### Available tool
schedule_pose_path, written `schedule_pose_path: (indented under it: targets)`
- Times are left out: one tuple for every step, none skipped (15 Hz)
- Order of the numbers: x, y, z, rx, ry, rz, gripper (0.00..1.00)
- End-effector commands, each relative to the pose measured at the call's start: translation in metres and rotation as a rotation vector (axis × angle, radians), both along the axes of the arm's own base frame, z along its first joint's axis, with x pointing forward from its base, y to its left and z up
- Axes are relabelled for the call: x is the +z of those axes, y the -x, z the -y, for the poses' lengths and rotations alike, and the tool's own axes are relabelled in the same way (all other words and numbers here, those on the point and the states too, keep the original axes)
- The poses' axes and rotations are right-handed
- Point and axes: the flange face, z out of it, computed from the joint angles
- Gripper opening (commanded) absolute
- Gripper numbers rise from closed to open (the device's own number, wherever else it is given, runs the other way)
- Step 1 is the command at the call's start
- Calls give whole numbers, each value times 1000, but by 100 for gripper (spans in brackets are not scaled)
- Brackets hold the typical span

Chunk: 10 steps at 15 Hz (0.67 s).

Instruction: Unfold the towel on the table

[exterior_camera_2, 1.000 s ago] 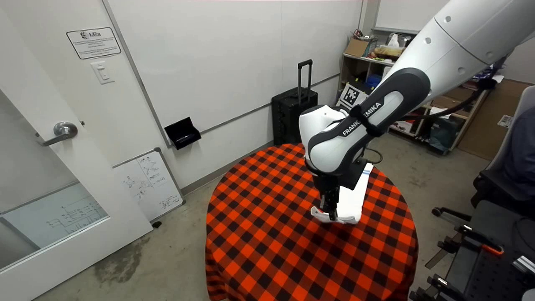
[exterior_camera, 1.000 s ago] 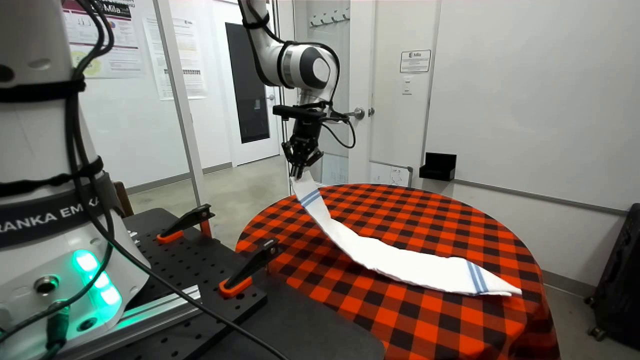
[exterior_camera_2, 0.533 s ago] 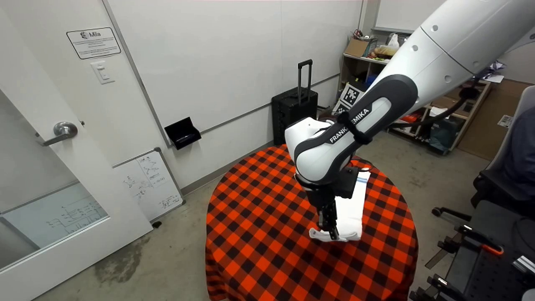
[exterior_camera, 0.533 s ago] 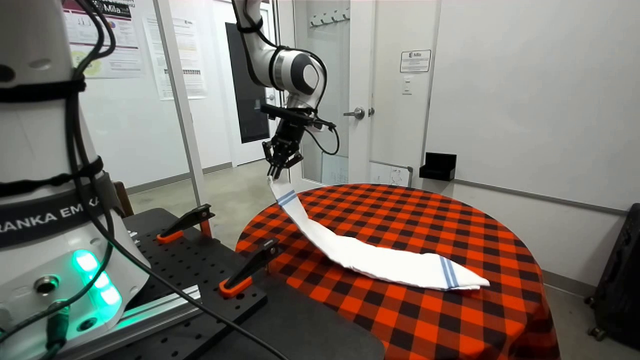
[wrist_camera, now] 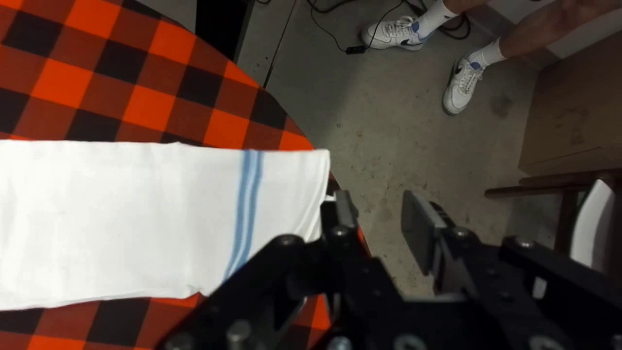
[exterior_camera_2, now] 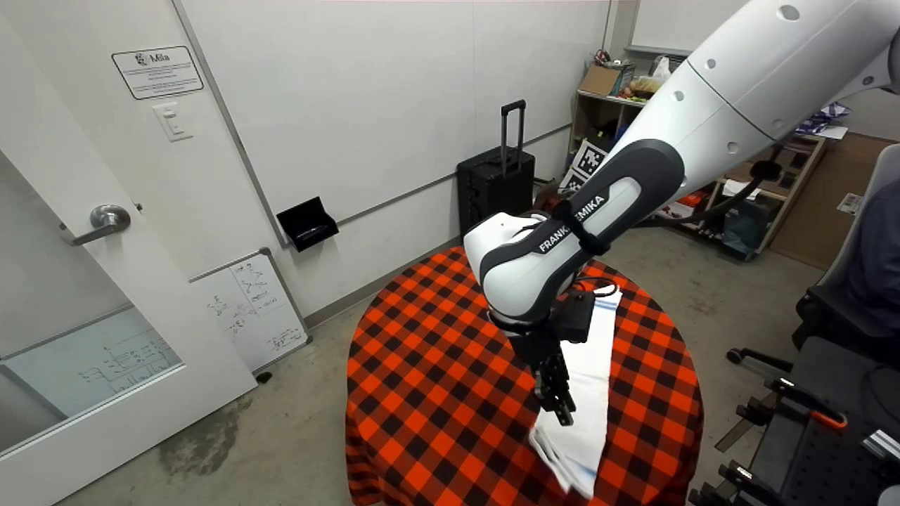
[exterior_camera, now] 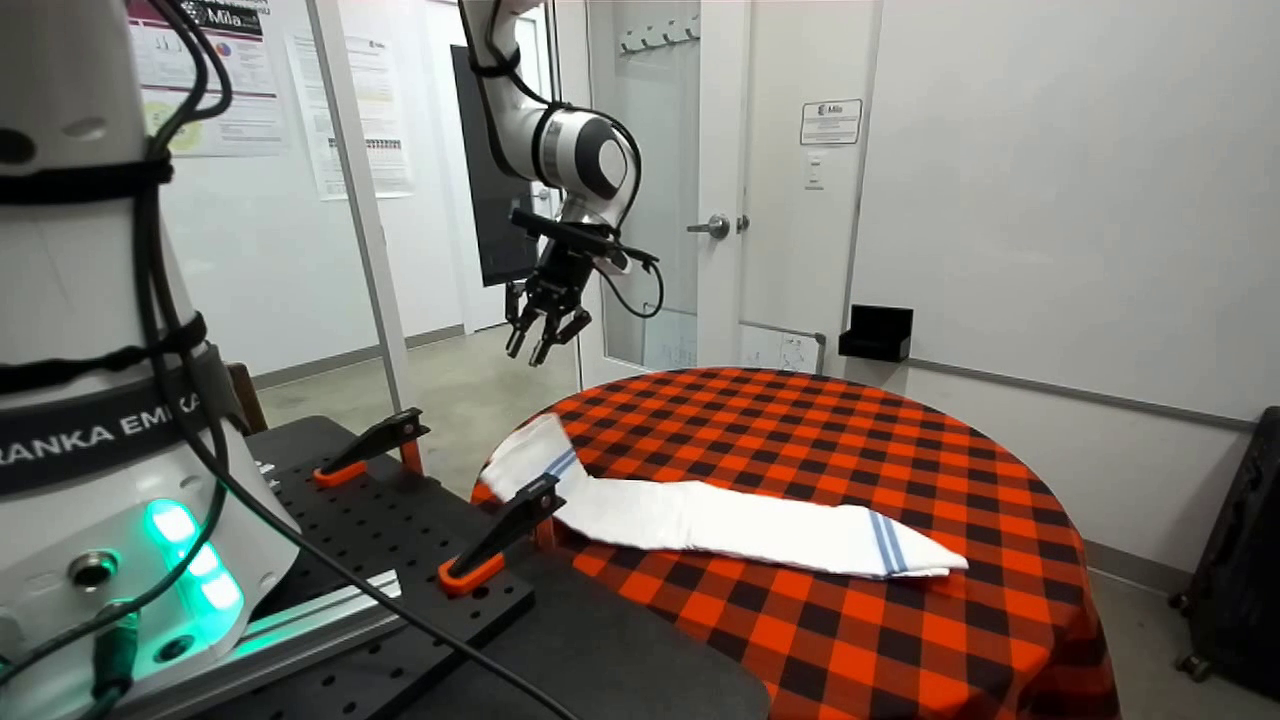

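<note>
Now we see the gripper [exterior_camera: 526,355] with its jaws moderately apart, and between the fingers [wrist_camera: 422,232], in the wrist view, the grey floor [wrist_camera: 381,214] is visible. Below these jaws, and separated from them, lies the towel [exterior_camera: 740,518]: a white cloth, matt and slightly wrinkled, folded into a long strip. Pairs of blue stripes cross it near both ends. At the end nearest to the jaws we notice several layered edges, and in an exterior view the strip bends there. The other end, which is rather pointed, lies well away from the jaws. Under the towel, also below the jaws, we find the round table [exterior_camera_2: 422,365], dressed in a red-and-black checked cloth [exterior_camera: 820,425].

Half a second ago, the jaws were narrow and pinched the near end in the air. Since then they have parted, and this end has dropped beneath them, while the far end has hardly moved.
</note>
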Motion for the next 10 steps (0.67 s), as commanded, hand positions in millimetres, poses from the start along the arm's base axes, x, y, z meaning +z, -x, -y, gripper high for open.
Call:
schedule_pose_path:
  targets:
    - [0, -5, -10, 18, -21, -38, 66]
    - [1, -6, -11, 18, -18, -33, 73]
    - [1, -7, -11, 17, -17, -25, 81]
    - [2, -9, -11, 14, -16, -14, 88]
    - [3, -11, -10, 11, -10, 7, 96]
    - [5, -14, -6, 10, -2, 38, 99]
    - [8, -19, 0, 8, 8, 76, 100]
    - [11, -25, 8, 6, 19, 113, 100]
    - [13, -31, 17, -4, 28, 152, 100]
    - [15, -37, 30, -7, 43, 195, 100]
